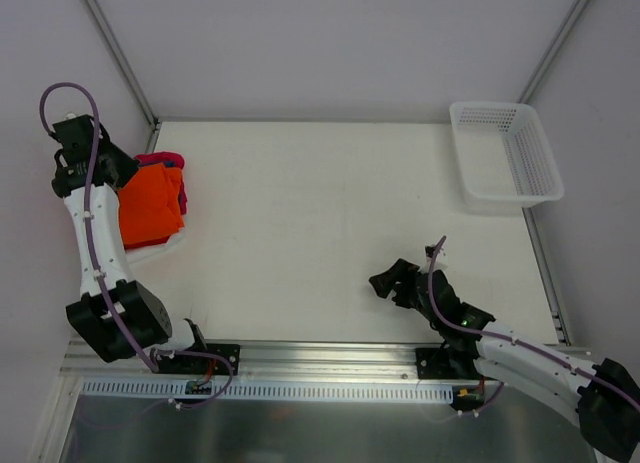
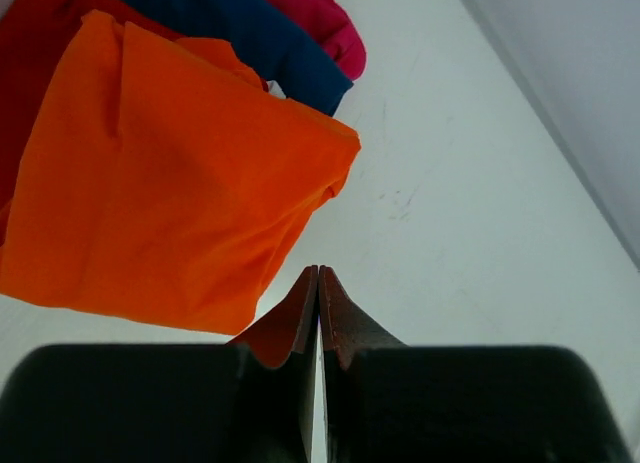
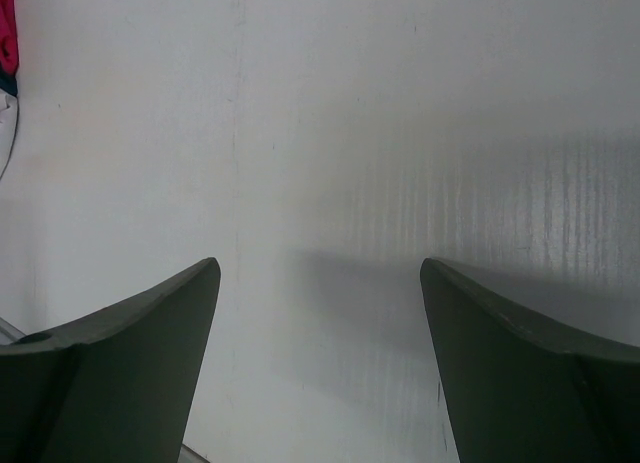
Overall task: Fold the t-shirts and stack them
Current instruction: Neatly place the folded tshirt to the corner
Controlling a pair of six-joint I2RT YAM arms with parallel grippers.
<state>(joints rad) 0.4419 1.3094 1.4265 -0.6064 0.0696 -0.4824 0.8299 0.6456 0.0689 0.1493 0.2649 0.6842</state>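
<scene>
Sitting folded on top of the stack at the left edge of the top view was the orange t-shirt point(image 1: 150, 205), with the red point(image 2: 30, 63), blue point(image 2: 250, 33) and magenta-pink point(image 2: 320, 23) t-shirts under it. Left gripper point(image 2: 318, 273) had its jaws pressed together with nothing between them; the orange cloth lay just up-left of the tips in its wrist view. Right gripper point(image 3: 320, 268) was at lower right of the top view, jaws spread over the bare table point(image 3: 330, 133), well apart from the stack.
</scene>
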